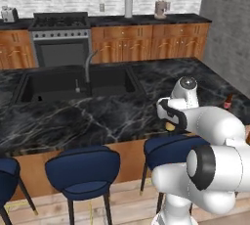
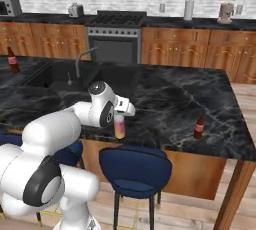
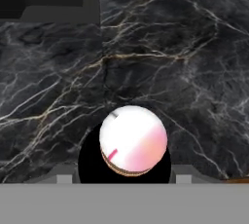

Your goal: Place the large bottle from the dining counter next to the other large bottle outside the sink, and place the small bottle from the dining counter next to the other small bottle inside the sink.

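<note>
The large bottle (image 2: 119, 126), pale with a pinkish tint, stands upright under my hand at the front edge of the dining counter (image 2: 170, 99). My gripper (image 2: 120, 116) comes down over it from above and is shut on it. In the hand view its round light cap (image 3: 133, 140) sits between my fingertips (image 3: 63, 178), over a dark round shadow. The large bottle (image 1: 169, 126) peeks out behind my wrist. The small bottle (image 2: 199, 127), brownish-orange, stands to the right near the counter's front. The other large bottle (image 2: 12, 61), dark brown, stands left of the sink (image 2: 55, 76). The other small bottle is hidden.
A curved grey faucet (image 1: 88, 65) rises behind the black sink (image 1: 73, 84). Blue stools (image 2: 134, 171) line the counter's near side below my arm. A stove (image 1: 61, 38) and wooden cabinets run along the back wall.
</note>
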